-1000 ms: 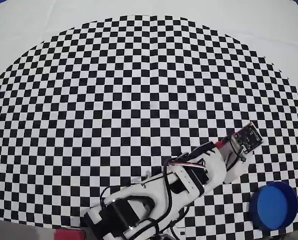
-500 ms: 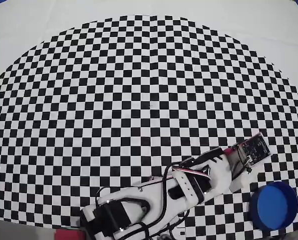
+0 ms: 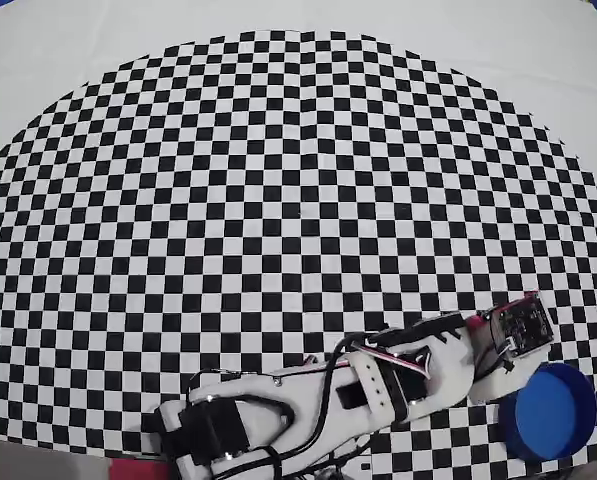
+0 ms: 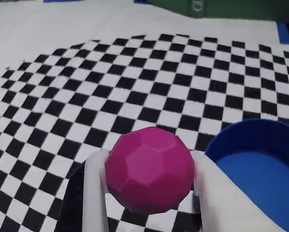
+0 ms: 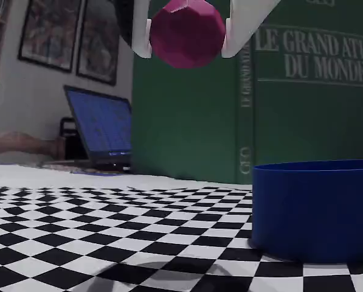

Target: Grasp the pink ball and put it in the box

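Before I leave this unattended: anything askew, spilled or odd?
Nothing stands out. The faceted magenta ball sits squarely in the white pincer, above the mat, and the round blue container stands upright.

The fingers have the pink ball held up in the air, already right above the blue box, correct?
Not quite. The fingers do hold the pink ball in the air, but the fixed view shows it beside the blue box, to its left, not above it.
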Tool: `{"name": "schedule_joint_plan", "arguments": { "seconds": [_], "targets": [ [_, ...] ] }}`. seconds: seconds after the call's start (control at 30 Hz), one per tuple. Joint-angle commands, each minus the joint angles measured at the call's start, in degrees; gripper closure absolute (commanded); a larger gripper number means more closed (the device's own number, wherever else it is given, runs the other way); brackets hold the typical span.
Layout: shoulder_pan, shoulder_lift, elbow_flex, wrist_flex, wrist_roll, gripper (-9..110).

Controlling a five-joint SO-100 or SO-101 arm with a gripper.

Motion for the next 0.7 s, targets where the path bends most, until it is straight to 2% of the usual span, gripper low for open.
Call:
{"name": "schedule_joint_plan", "arguments": {
  "seconds": [0.0, 0.67],
  "targets": [
    [2.1, 1.6, -2.2, -1.1, -0.5, 101],
    [11.7, 1.1, -2.1, -1.7, -0.6, 101]
  ]
}}
